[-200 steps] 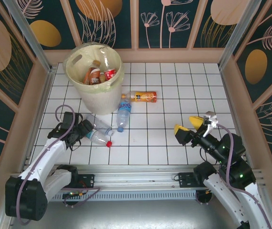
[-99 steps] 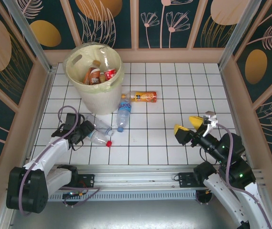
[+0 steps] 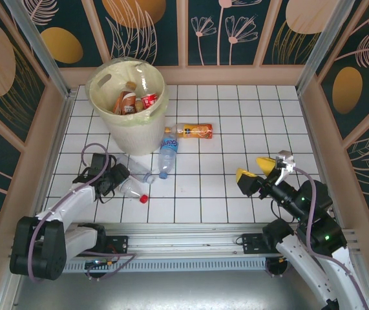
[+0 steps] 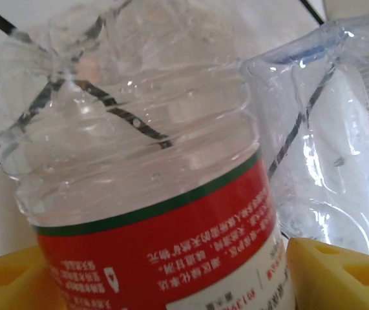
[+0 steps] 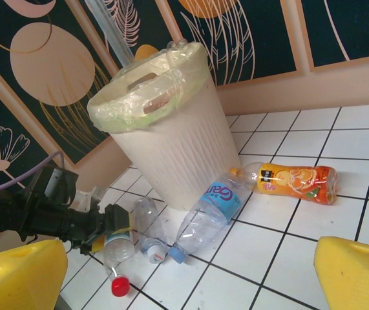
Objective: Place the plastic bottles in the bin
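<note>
My left gripper (image 3: pixel 111 181) is open around the base end of a clear bottle with a red label and red cap (image 3: pixel 132 189), which lies on the tiled floor. In the left wrist view that bottle (image 4: pixel 158 194) sits between my yellow fingers (image 4: pixel 339 271). A crumpled clear bottle (image 3: pixel 139 171) lies right beside it. A blue-labelled bottle (image 3: pixel 167 154) leans against the foot of the bin (image 3: pixel 139 139), and an orange bottle (image 3: pixel 194 131) lies just right of the bin. Several bottles lie inside the bin. My right gripper (image 3: pixel 260 169) hangs open and empty at the right, well away from all of them.
The bin (image 5: pixel 171 142) stands at the back left, close to the wooden side wall (image 3: pixel 35 155). Wooden walls and metal posts fence in the white tiled floor (image 3: pixel 236 123). The left arm's cable (image 3: pixel 87 152) loops above its wrist.
The left gripper has come down around the red-capped bottle and nudged it slightly toward the near edge; its cap has shifted down and left. The right arm has not moved.
</note>
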{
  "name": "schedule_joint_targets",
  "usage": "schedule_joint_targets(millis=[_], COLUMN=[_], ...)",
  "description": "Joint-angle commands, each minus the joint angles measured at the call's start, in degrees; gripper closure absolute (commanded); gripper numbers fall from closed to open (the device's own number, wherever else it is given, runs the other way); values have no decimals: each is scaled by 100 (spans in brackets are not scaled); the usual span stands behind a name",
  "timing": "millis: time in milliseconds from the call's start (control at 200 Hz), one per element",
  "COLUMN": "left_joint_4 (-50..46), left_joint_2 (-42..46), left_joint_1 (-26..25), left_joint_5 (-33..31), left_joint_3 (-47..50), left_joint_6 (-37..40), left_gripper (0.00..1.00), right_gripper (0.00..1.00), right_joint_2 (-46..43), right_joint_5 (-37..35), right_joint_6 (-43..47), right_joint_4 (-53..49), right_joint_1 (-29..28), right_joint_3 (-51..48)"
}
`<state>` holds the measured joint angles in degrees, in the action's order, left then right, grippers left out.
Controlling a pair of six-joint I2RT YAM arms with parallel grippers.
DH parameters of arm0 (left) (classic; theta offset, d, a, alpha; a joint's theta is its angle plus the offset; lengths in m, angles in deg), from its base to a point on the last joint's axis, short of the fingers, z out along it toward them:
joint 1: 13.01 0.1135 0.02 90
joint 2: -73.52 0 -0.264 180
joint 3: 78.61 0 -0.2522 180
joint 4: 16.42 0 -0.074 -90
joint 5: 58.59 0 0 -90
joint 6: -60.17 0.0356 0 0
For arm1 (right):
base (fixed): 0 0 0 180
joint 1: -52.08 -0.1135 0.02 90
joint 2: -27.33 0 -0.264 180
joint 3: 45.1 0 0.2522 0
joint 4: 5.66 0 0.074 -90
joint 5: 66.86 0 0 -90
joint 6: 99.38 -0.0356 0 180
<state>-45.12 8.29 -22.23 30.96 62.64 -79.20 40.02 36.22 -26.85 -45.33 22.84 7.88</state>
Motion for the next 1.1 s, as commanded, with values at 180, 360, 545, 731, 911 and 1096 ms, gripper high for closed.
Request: schedule_joint_targets(millis=[180,360,545,731,911,1096], left_joint_4=[-29,-425,-951,-1523,-2246,-3176], left_joint_2=[99,458,928,1301,1449,1116], left_joint_1=[-10,-10,-11,-10,-10,-10], left_joint_5=[-110,-239,-352,-389,-788,-2114], left_joint_3=[-53,-259,-696,-1344,-2401,-3984], left_joint_6=[55,73,101,203,393,1184], left_gripper=[32,37,43,43,42,42], right_gripper=[1,1,1,1,2,1], right_joint_2=[6,-29,-67,-92,-100,-117], right_joint_5=[-17,-16,-7,7,10,-7], right_joint_6=[-79,-72,-71,-72,-71,-65], right_joint_4=[86,78,77,92,94,96], right_joint_1=[23,23,14,14,10,13], right_joint_3=[-37,-38,-37,-46,-46,-45])
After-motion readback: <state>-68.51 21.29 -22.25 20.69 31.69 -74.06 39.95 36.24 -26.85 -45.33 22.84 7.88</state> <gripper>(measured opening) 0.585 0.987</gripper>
